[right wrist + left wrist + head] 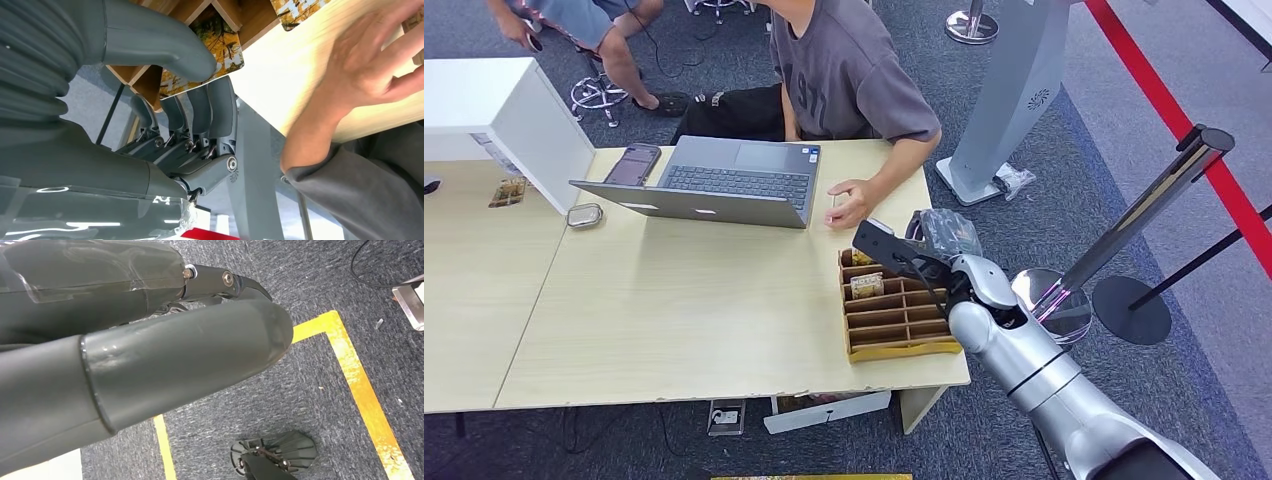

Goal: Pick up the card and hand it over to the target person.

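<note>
The right hand (894,252) reaches over the far end of a wooden divided box (898,318) at the right edge of the table (674,320). In the right wrist view its thick grey thumb (165,47) presses onto the face of a card (217,52) while the darker fingers (210,107) back it from the other side, so the card is pinched between them. The card is thin, with a glossy print of yellow leaves and a pale edge, and it sits right at the box's brown partitions; whether it has cleared its slot I cannot tell. More cards (867,286) stand in the box's far compartments.

Just beyond the box, a person's hand (852,203) rests on the pale wood-grain tabletop, palm down, close to the robot's fingers but not touching them. The person wears a grey T-shirt (854,75) and sits behind an open grey laptop (724,185).

The left hand (150,340) hangs over dark speckled carpet (300,390) crossed by yellow tape (360,385); smooth grey casing hides the fingers, so its state cannot be told.
</note>
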